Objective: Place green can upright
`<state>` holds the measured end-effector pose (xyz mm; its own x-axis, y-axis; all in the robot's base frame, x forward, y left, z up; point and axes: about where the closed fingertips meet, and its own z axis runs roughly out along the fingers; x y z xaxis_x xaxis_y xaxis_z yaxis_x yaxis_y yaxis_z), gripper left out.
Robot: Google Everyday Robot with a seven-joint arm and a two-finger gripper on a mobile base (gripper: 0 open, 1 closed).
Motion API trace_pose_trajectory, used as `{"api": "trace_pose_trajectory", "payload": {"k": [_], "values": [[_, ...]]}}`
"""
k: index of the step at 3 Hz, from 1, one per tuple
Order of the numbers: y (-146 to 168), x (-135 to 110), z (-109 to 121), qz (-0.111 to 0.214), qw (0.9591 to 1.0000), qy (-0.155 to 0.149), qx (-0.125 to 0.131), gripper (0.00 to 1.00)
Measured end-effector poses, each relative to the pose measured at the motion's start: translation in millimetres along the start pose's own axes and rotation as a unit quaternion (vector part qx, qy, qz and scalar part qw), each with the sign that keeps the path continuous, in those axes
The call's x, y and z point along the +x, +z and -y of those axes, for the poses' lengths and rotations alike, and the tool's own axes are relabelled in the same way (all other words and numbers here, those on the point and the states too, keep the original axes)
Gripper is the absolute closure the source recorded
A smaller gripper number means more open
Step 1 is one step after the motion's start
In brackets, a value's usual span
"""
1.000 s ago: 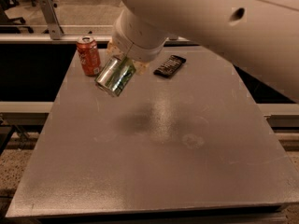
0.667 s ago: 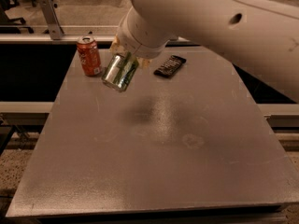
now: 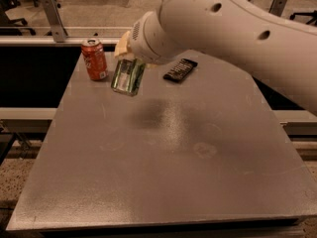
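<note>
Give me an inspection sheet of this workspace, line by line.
Surface: grey table, faint ring mark, shadow under the held can.
Job's things: green can held off the table, slightly tilted, not yet set down.
Clutter: orange-red soda can upright at the far left; black flat device lying beyond the middle.
Grippers: gripper over the table's far left part, shut on the green can's upper end.
Cables: nothing seen.
Surroundings: metal post behind the table.

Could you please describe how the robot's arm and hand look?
The arm is a thick white tube with small dark holes, ending in a rounded wrist. The hand, at the green can above the table's far left, shows only a pale cream part; no cables visible.
</note>
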<state>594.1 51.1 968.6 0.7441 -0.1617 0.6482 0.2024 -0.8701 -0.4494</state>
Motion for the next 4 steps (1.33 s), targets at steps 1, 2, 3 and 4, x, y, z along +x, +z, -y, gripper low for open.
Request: {"api": "trace_pose_trajectory", "payload": {"k": [1, 2, 3, 4], "values": [[2, -8, 5, -0.02, 0.9967, -0.075, 0.024, 1.0], [6, -15, 9, -0.045, 0.988, -0.144, 0.035, 1.0], [7, -19, 14, -0.087, 0.9753, -0.199, 0.039, 1.0], [5, -20, 15, -0.131, 0.9636, -0.229, 0.043, 1.0]]}}
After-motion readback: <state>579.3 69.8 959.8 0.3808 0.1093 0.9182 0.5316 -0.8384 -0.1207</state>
